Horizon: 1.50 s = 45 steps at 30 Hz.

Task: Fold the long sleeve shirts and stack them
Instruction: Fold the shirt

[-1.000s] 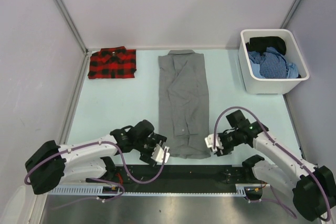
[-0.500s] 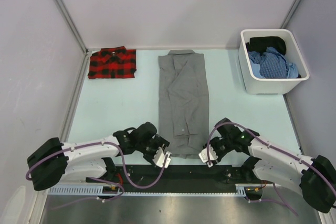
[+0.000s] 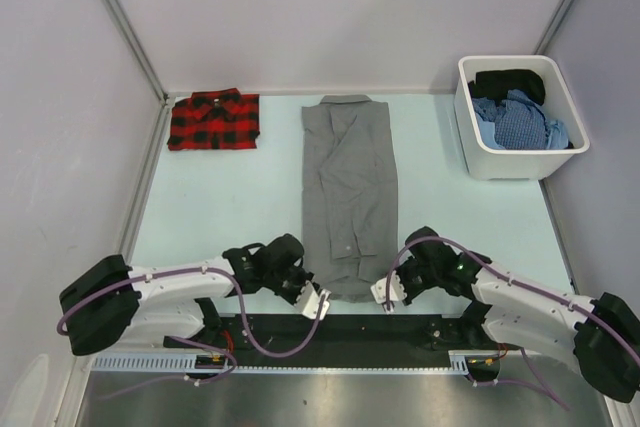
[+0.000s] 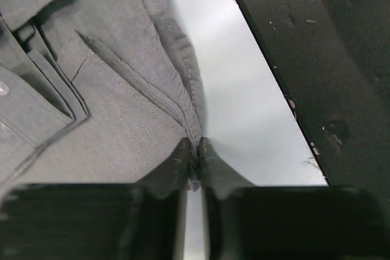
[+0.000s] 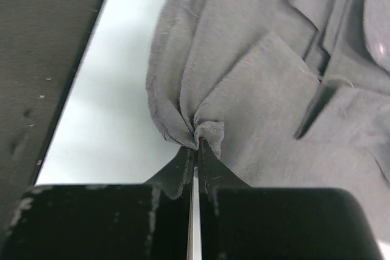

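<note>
— Where's the grey shirt point(image 3: 349, 197)?
— Centre of the frame, folded into a long narrow strip with its collar at the top. The plaid shirt point(image 3: 214, 120) lies folded at upper left.
— And the claws?
— The left gripper point(image 3: 318, 299) and right gripper point(image 3: 383, 294) are each clenched on a bottom hem corner of the grey one.

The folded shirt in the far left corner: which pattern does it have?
The shirt is red-and-black plaid; the top external view shows it best.
</note>
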{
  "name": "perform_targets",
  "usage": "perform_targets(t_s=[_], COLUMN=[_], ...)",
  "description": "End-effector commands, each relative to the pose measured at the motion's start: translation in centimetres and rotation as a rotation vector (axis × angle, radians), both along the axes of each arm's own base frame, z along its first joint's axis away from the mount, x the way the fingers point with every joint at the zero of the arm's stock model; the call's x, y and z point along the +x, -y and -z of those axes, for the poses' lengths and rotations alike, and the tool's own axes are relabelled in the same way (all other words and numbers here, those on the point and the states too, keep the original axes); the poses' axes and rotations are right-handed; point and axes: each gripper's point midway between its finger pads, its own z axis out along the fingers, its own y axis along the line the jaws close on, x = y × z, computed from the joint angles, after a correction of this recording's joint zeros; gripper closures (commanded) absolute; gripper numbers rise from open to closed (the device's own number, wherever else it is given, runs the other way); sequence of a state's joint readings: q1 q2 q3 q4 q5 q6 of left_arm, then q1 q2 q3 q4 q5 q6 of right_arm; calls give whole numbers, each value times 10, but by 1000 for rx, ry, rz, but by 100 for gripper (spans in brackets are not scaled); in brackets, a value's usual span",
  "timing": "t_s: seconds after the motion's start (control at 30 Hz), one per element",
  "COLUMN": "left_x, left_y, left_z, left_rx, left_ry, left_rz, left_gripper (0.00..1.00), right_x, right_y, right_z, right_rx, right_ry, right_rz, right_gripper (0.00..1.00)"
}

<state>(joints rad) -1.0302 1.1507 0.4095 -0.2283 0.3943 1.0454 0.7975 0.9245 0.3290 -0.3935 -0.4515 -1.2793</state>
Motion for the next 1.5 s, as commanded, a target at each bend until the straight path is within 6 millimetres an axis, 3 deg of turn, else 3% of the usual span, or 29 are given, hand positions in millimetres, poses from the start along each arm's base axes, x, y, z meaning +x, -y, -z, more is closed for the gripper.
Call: perform_targets(t_s=[0.0,0.07,0.2,0.23,0.37,0.47,0.57,0.67,0.7,0.73,0.87,0.9,0.93,0.97,1.0,1.03,1.07,1.13,1.17,1.2,1.23,1.27,1.3,1.37,1.43,1.47], left_x=[-7,-12,-27,-39,-55,-51,-37,-14,-7,5,37,56,67,78,100,113,126,164,177,197,209,220,237,260,279,290], left_y=[-9,-10,-12,-16,-14,-14,-10,-5,-2,-3,5,6,7,8,10,10,11,12,12,13,13,14,16,19,16,16], left_z=[-1,-11,-29,-32,-44,-47,-59,-77,-84,-89,-101,-113,-105,-107,-123,-123,-116,-130,-118,-131,-130,-116,-127,-117,-108,-111], left_rx=[60,35,-3,12,-3,1,-37,-79,-94,-110,-141,-173,-149,-152,-187,-186,-166,-193,-168,-191,-187,-163,-183,-166,-160,-167], left_ry=[-83,-101,-133,-135,-174,-204,-239,-268,-270,-268,-250,-231,-258,-261,-246,-252,-278,-245,-262,-230,-221,-241,-213,-216,-211,-195], left_rz=[-74,-76,-53,-14,-14,-63,-122,-184,-193,-228,-264,-300,-326,-348,-380,-403,-430,-477,-491,-512,-526,-543,-555,-582,-621,-636], left_gripper=[95,99,100,100,100,100,100,100,100,100,100,100,100,100,100,100,100,100,100,100,100,100,100,100,100,99], right_x=[20,25,-1,-6,-42,-38,-22,3,7,26,69,78,95,110,121,136,155,188,207,224,235,248,265,286,309,319], right_y=[-1,-4,-3,-3,-9,-11,-12,-15,-17,-15,-16,-19,-15,-18,-20,-20,-14,-17,-13,-16,-15,-17,-16,-17,-17,-19], right_z=[-19,-39,-53,-60,-67,-73,-80,-101,-100,-114,-128,-134,-127,-140,-145,-134,-137,-154,-139,-156,-155,-140,-151,-130,-132,-117], right_rx=[18,52,69,91,92,110,123,178,174,207,249,273,257,281,300,277,286,321,300,329,331,319,336,321,332,323], right_ry=[28,-10,-70,-60,-129,-109,-101,-127,-165,-157,-148,-138,-148,-127,-120,-153,-137,-107,-131,-102,-99,-125,-91,-117,-91,-108], right_rz=[136,186,146,133,94,130,186,284,294,351,411,402,430,435,429,452,475,472,494,483,485,488,491,497,500,509], right_gripper=[100,100,100,100,100,100,100,100,100,100,100,100,100,100,100,100,100,100,100,100,100,100,100,100,100,100])
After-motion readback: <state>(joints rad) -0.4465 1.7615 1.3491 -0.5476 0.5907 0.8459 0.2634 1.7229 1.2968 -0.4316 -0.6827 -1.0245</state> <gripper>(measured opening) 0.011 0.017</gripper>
